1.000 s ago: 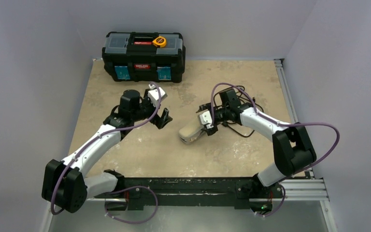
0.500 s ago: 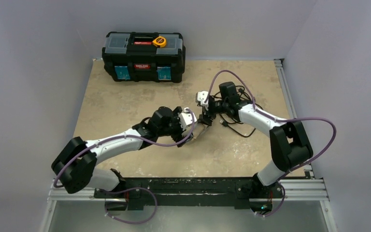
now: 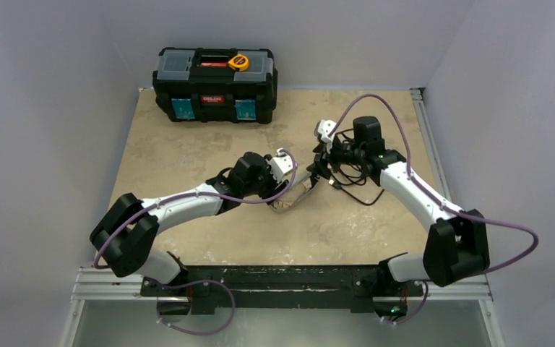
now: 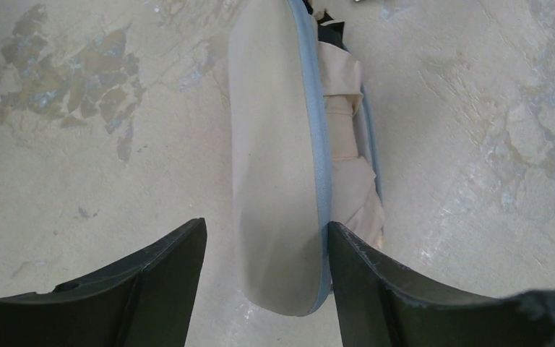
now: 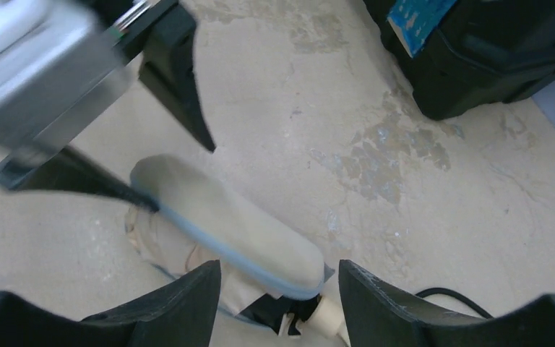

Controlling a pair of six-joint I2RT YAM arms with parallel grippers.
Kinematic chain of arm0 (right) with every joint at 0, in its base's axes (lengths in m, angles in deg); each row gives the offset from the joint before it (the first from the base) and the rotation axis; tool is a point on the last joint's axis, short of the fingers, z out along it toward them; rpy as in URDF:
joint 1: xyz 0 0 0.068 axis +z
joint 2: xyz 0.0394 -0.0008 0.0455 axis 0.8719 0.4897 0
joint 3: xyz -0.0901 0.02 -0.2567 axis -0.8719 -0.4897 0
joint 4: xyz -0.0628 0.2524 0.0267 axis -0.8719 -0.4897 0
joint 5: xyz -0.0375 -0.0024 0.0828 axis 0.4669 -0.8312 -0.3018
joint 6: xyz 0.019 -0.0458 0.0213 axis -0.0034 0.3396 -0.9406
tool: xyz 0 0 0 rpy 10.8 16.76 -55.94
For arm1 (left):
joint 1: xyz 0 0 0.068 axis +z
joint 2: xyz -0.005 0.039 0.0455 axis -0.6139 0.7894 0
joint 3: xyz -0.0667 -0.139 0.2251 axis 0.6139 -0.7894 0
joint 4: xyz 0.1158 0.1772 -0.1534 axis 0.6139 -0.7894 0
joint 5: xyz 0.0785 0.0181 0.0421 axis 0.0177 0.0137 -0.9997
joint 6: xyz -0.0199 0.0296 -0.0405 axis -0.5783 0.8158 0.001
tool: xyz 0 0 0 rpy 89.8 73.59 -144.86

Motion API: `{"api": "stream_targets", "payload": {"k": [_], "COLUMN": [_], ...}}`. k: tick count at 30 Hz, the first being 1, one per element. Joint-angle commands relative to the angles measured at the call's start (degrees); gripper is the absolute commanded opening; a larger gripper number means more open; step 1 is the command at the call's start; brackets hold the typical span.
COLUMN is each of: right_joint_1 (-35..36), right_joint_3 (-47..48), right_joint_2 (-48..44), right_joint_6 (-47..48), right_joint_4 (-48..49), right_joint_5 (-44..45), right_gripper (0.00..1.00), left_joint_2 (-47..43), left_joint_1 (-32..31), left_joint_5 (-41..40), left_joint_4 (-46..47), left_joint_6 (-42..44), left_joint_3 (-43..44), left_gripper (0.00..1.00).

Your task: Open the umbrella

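The folded beige umbrella [image 4: 278, 166] lies flat on the table, its blue-edged flap on top and crumpled tan fabric beside it. My left gripper [image 4: 266, 223] straddles its rounded end. The right finger [image 4: 361, 275] touches the blue edge and the left finger stands a gap away, so the gripper is open. My right gripper [image 5: 279, 264] is open over the other end of the umbrella [image 5: 224, 217], where the cream handle [image 5: 327, 314] pokes out between its fingers without touching them. From above, both grippers [image 3: 289, 191] [image 3: 319, 169] hide most of the umbrella [image 3: 294, 202].
A black toolbox [image 3: 215, 85] with a yellow tape measure [image 3: 238, 62] on its lid stands at the back left. A loose black cable [image 3: 354, 189] lies on the table under the right arm. Grey walls close in the left, back and right sides.
My left arm swung in from the left and set its jaws around the umbrella's end, narrowing them. My right gripper drew back toward the handle end and also narrowed.
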Motion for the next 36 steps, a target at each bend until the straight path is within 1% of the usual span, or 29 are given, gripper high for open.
{"api": "stream_targets", "payload": {"k": [1, 3, 5, 7, 10, 12, 14, 16, 20, 22, 25, 29, 31, 33, 36], "right_joint_1": [0.1, 0.2, 0.6, 1.4, 3.0, 4.5, 5.7, 6.8, 8.9, 9.9, 11.0, 11.6, 11.7, 11.7, 11.7], "right_joint_3": [-4.5, -5.8, -6.8, -7.6, -8.8, -8.3, -6.8, -5.3, -2.7, -2.2, -1.5, -0.5, -0.4, 0.0, 0.8], "right_joint_2": [-5.7, -6.7, -6.9, -6.5, -5.7, -4.4, -1.9, 0.4, 5.0, 6.7, 9.2, 11.9, 13.2, 14.6, 16.8], "right_joint_6": [11.4, 15.5, 18.7, 22.8, 30.2, 34.4, 38.9, 43.6, 51.2, 51.7, 52.1, 53.2, 55.1, 57.4, 59.4], "right_joint_4": [-5.5, -6.5, -6.6, -6.6, -4.7, -4.1, -5.7, -7.7, -11.2, -9.5, -7.2, -7.0, -8.0, -9.9, -11.2], "right_joint_5": [0.2, 0.4, -0.6, -0.5, -0.2, -0.1, -0.3, -1.0, -0.6, 0.2, 1.1, 2.6, 3.4, 4.5, 6.1], "right_gripper": [0.56, 0.51, 0.45, 0.45, 0.48, 0.48, 0.48, 0.50, 0.58, 0.58, 0.56, 0.55, 0.61, 0.65, 0.65], "left_joint_2": [-1.9, -1.2, 0.1, 1.6, 3.4, 4.6, 5.9, 7.4, 9.9, 10.6, 11.3, 11.3, 11.3, 11.4, 11.8], "left_joint_1": [3.0, 3.9, 6.0, 8.2, 11.2, 12.2, 12.7, 13.1, 14.1, 14.3, 14.8, 15.5, 15.8, 16.2, 16.3], "left_joint_5": [2.4, 2.3, 2.6, 3.2, 4.7, 6.3, 6.8, 7.3, 7.9, 8.0, 8.8, 10.2, 10.6, 11.0, 11.2], "left_joint_4": [-1.0, -2.6, -4.3, -7.0, -9.1, -10.6, -11.7, -12.8, -14.6, -15.1, -16.6, -17.0, -17.0, -17.0, -17.2], "left_joint_6": [-5.7, -6.6, -9.3, -12.0, -15.9, -16.7, -17.4, -17.9, -18.4, -18.2, -18.9, -19.4, -19.7, -20.1, -20.1], "left_joint_3": [3.1, 3.8, 5.2, 6.7, 8.8, 10.5, 11.8, 13.2, 15.1, 15.6, 16.0, 15.5, 15.2, 14.9, 14.9], "left_gripper": [0.61, 0.60, 0.57, 0.56, 0.56, 0.56, 0.55, 0.56, 0.55, 0.56, 0.56, 0.56, 0.56, 0.56, 0.54]}}
